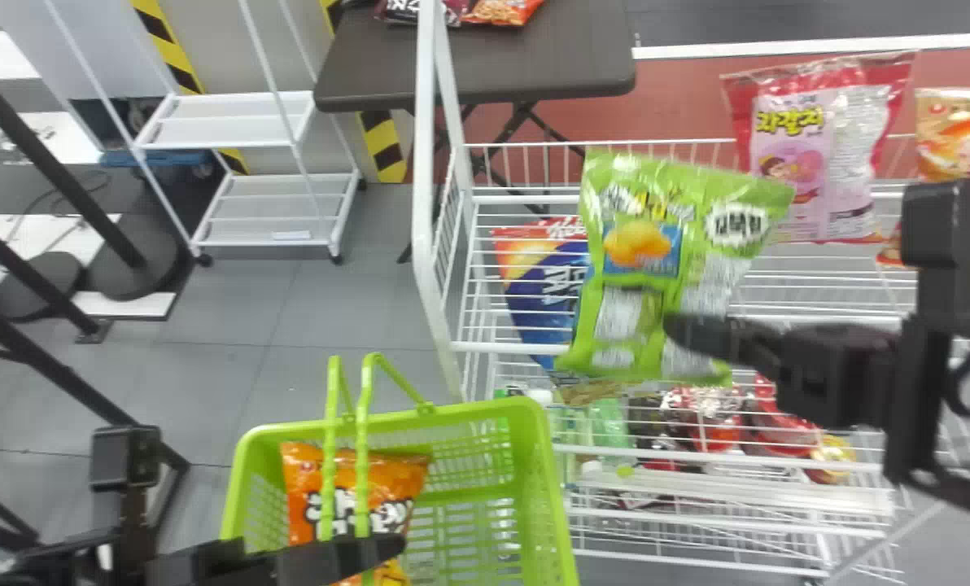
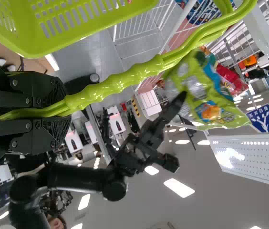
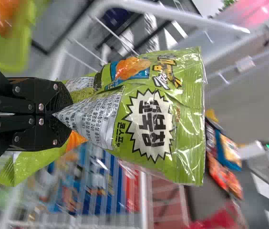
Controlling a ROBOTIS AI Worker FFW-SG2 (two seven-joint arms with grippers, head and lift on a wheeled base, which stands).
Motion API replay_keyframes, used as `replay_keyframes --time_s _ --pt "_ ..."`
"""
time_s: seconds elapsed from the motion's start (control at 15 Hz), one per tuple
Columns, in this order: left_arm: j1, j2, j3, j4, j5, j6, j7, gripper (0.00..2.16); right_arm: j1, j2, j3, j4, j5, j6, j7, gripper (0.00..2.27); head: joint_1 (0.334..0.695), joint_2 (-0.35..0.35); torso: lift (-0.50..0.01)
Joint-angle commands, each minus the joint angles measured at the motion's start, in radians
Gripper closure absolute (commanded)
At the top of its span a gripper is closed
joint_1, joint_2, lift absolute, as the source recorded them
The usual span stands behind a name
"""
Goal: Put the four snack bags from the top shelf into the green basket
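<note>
My right gripper [image 3: 60,114] has its fingers clamped on one side of the green snack bag [image 1: 656,268], parted only by the pinched film, with the rest of the bag spread out past the tips. In the head view the bag is just off the left end of the top shelf [image 1: 509,347], up and to the right of the green basket [image 1: 546,423]. That offset is what matters: basket is to my left, closer in to me and, as I judge it, lower. So next move should be left, back toward me, then down. Right arm keeps the job; my left gripper [image 2: 67,112] is closed around the basket handles [image 2: 120,83]. The bag's face is turned mostly to the head camera, and it projects up and left of the fingers, so the bag gets to the rim ahead of them. Handles rise over the left part of the opening, by the orange bag [image 1: 306,480]; I'd drop on the right half, or the film may catch on a loop. Reckon this is number two of four: pink bag [image 1: 810,155] and tan bag [image 1: 965,155] are on the top shelf, farther right. Exact height over the rim: can't tell.
</note>
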Motion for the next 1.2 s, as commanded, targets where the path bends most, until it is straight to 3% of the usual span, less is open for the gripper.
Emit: replay_keyframes --time_s 0.0,0.2,0.4,0.6,0.8,0.87,0.93,1.0,1.07,1.13 --pt "-0.006 -0.001 -0.004 0.001 -0.001 0.003 -0.010 2.15 0.032 0.000 0.034 -0.048 -0.105 0.147 -0.008 2.25 0.695 0.221 0.000" --pt "-0.009 -0.002 -0.011 0.000 -0.004 0.006 -0.010 2.15 0.011 0.003 0.140 -0.019 -0.151 0.202 -0.050 2.25 0.695 0.350 0.000" --pt "-0.009 -0.002 -0.009 0.000 -0.004 0.009 -0.010 2.15 -0.049 0.009 0.241 0.122 -0.169 0.236 -0.076 2.25 0.695 0.350 0.000" --pt "-0.009 -0.007 -0.015 -0.005 -0.004 0.012 -0.010 2.15 -0.126 0.015 0.378 0.323 -0.181 0.088 -0.093 2.25 0.695 0.350 0.000" --pt "-0.008 -0.007 -0.018 -0.006 -0.004 0.012 -0.010 2.15 -0.216 0.059 0.484 0.513 -0.171 -0.056 -0.100 2.24 0.695 0.350 0.000" --pt "-0.006 -0.007 -0.017 -0.006 -0.004 0.012 -0.010 2.15 -0.250 0.076 0.510 0.570 -0.169 -0.059 -0.100 2.15 0.695 0.350 0.000" --pt "-0.005 -0.007 -0.015 -0.006 -0.003 0.012 -0.010 2.15 -0.274 0.084 0.536 0.592 -0.160 -0.056 -0.105 1.67 0.695 0.350 0.000" --pt "-0.003 -0.006 -0.014 -0.006 -0.003 0.012 -0.010 2.15 -0.279 0.082 0.551 0.590 -0.155 -0.053 -0.132 0.72 0.695 0.350 0.000" --pt "-0.003 -0.004 -0.011 -0.003 -0.001 0.009 -0.010 2.15 -0.279 0.082 0.553 0.575 -0.125 -0.010 -0.151 0.00 0.695 0.350 0.000" --pt "-0.003 -0.002 -0.009 -0.002 -0.001 0.009 -0.010 2.15 -0.277 0.078 0.544 0.532 -0.108 0.048 -0.169 0.00 0.695 0.350 0.000"
